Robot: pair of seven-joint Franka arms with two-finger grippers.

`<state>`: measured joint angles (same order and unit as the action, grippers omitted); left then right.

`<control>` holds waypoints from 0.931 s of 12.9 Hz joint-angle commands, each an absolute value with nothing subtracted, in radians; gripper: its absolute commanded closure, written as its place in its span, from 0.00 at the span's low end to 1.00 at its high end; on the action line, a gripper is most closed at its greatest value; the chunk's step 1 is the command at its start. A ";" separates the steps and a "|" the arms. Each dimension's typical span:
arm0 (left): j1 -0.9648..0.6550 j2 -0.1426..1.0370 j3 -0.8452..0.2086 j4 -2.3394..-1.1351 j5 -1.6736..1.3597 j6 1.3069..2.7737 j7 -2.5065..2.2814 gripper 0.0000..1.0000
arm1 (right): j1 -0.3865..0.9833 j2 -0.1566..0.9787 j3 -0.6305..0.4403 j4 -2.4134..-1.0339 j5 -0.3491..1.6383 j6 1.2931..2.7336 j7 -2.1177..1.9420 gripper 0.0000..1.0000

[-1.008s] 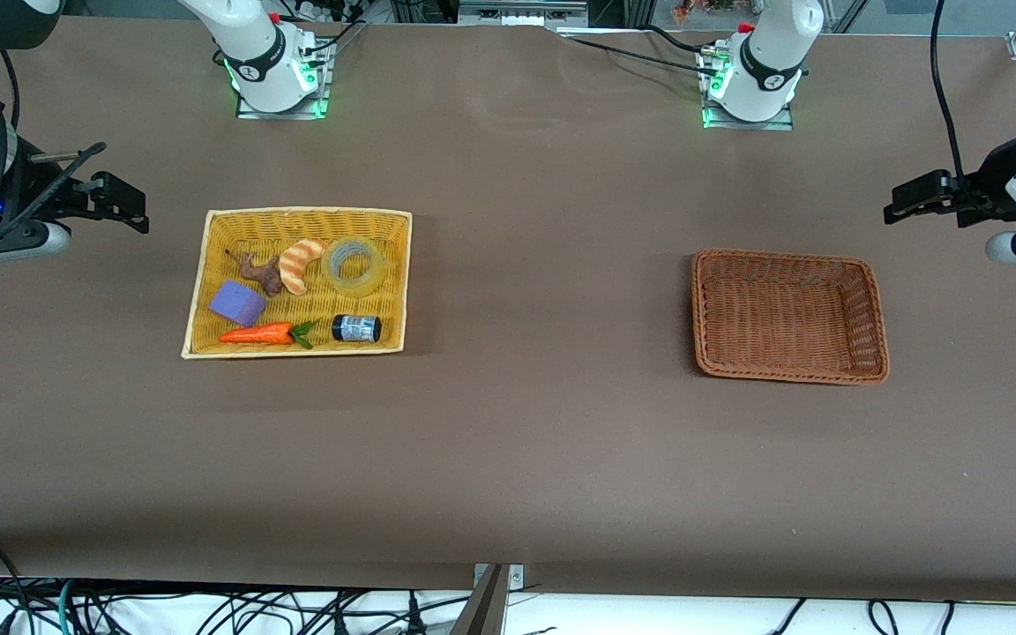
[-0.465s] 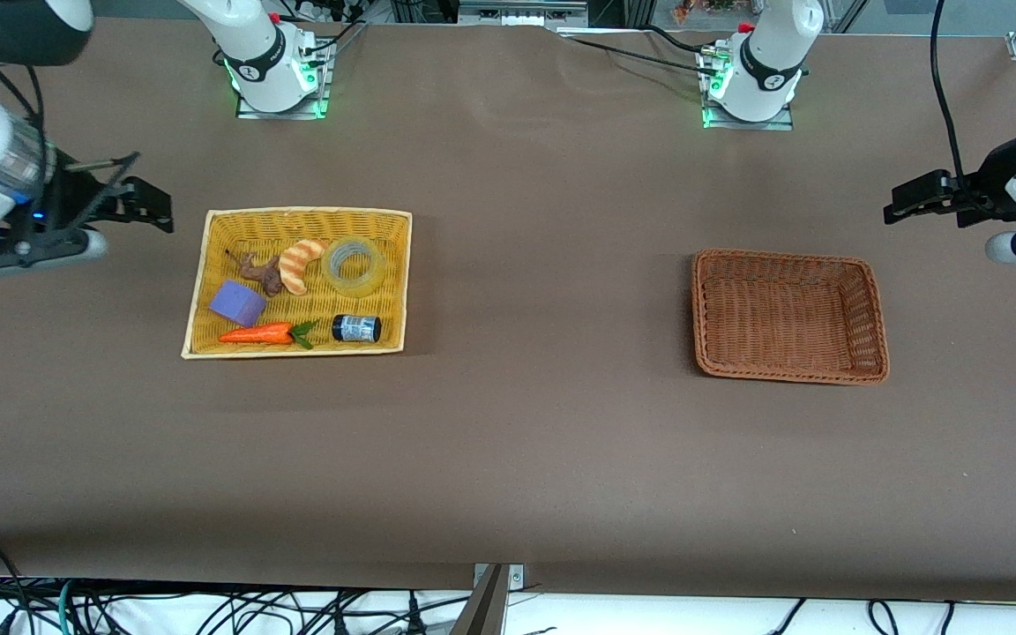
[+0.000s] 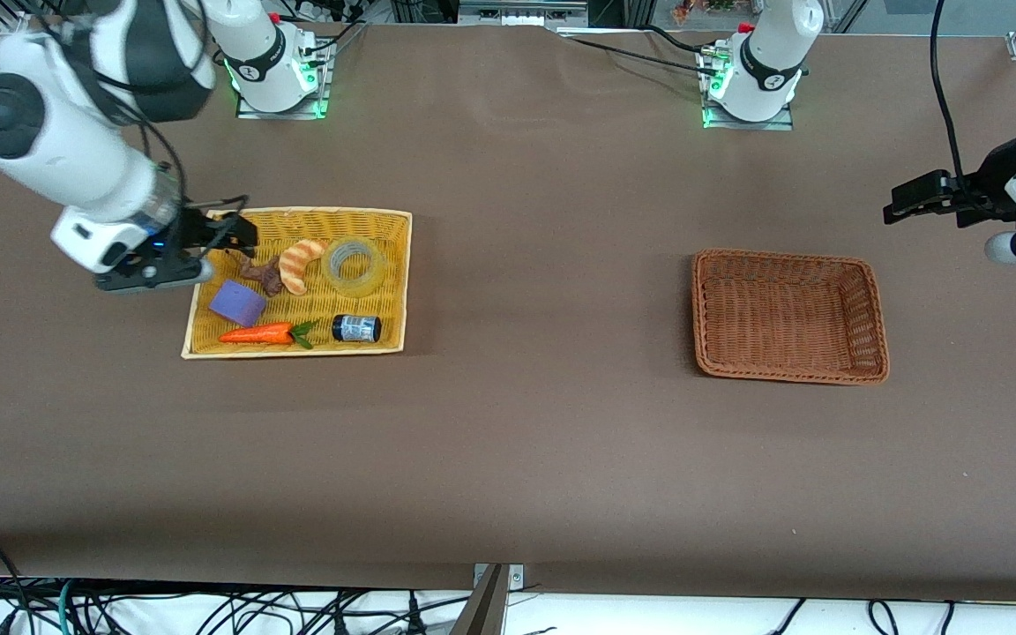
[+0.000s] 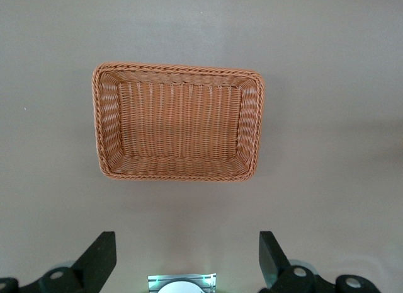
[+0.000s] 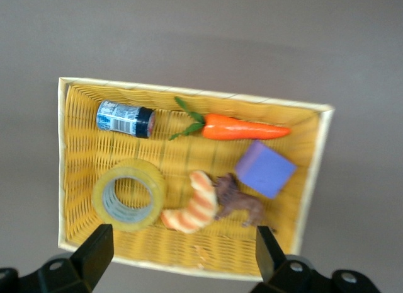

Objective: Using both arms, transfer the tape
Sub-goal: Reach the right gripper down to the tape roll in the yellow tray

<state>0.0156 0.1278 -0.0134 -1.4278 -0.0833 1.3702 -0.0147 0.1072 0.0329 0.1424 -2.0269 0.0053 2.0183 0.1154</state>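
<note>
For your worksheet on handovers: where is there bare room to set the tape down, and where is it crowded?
Free: the brown basket, nothing in it, and bare table between both baskets. Crowded: the yellow basket, where the tape lies beside the croissant and jar.

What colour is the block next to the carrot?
Purple. The block shows best in the right wrist view.

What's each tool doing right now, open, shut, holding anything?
Right tool: open, empty, over the edge of the yellow woven tray.
Left tool: open, empty, waiting past the brown wicker basket.
</note>
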 commanded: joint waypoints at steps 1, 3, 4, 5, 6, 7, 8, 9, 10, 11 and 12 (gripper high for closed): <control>0.021 0.120 -0.015 -1.439 -0.100 1.381 0.006 0.00 | 0.100 -0.026 0.218 -2.241 0.011 2.219 0.210 0.00; 0.021 0.121 -0.015 -1.439 -0.098 1.381 0.006 0.00 | 0.101 0.015 0.253 -2.345 0.009 2.391 0.262 0.00; 0.021 0.121 -0.015 -1.439 -0.100 1.381 0.006 0.00 | 0.101 0.034 0.262 -2.391 0.009 2.464 0.284 0.00; 0.021 0.121 -0.015 -1.439 -0.100 1.381 0.006 0.00 | 0.101 0.053 0.277 -2.423 0.009 2.515 0.294 0.00; 0.021 0.121 -0.015 -1.439 -0.100 1.381 0.006 0.00 | 0.101 0.081 0.278 -2.437 0.009 2.549 0.295 0.00; 0.021 0.121 -0.015 -1.439 -0.100 1.381 0.006 0.00 | 0.101 0.109 0.278 -2.441 0.009 2.572 0.295 0.00; 0.021 0.121 -0.015 -1.439 -0.098 1.381 0.006 0.00 | 0.101 0.130 0.278 -2.445 0.009 2.580 0.296 0.00; 0.021 0.121 -0.015 -1.439 -0.100 1.381 0.006 0.00 | 0.101 0.146 0.278 -2.450 0.009 2.583 0.296 0.00; 0.021 0.121 -0.015 -1.439 -0.100 1.381 0.006 0.00 | 0.101 0.156 0.278 -2.468 0.009 2.603 0.298 0.00; 0.021 0.121 -0.015 -1.439 -0.098 1.381 0.006 0.00 | 0.101 0.166 0.276 -2.485 0.008 2.638 0.296 0.01; 0.021 0.121 -0.015 -1.439 -0.098 1.381 0.006 0.00 | 0.101 0.190 0.276 -2.490 0.008 2.669 0.296 0.06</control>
